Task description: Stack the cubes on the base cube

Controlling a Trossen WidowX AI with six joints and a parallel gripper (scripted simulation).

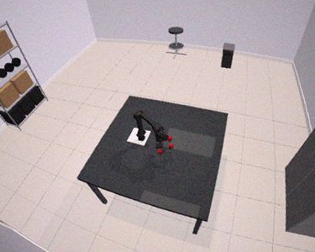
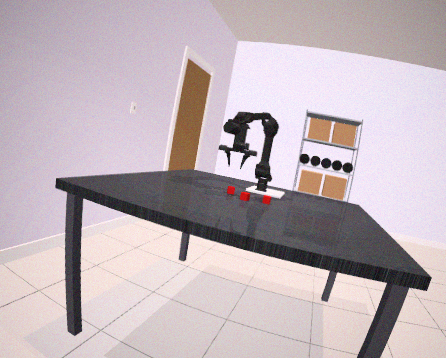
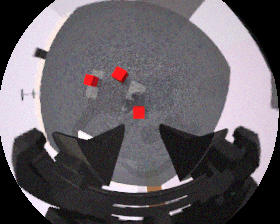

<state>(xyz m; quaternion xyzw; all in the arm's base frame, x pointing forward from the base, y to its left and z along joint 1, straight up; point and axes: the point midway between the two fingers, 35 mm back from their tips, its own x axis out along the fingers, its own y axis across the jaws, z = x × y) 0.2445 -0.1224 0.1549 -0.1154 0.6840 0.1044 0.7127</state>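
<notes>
Three red cubes rest apart on the dark table. One cube (image 1: 160,151) (image 2: 231,190) (image 3: 139,112) lies nearest the fingers in the wrist view. The middle cube (image 1: 171,145) (image 2: 244,196) (image 3: 119,74) and the third cube (image 1: 170,138) (image 2: 266,200) (image 3: 91,80) lie farther off, up and left in that view. All look alike, so I cannot tell which is the fixed base. My gripper (image 2: 235,167) (image 3: 141,127) points down, open and empty, well above the table. In the top view its fingertips are hard to make out.
The arm stands on a white plate (image 1: 133,137) (image 2: 279,194) on the black table (image 1: 116,121) (image 2: 150,200), close behind the cubes. Paler rectangular patches show on the table top. A shelf (image 1: 12,69) (image 2: 332,141) and a stool (image 1: 176,30) stand away from the table.
</notes>
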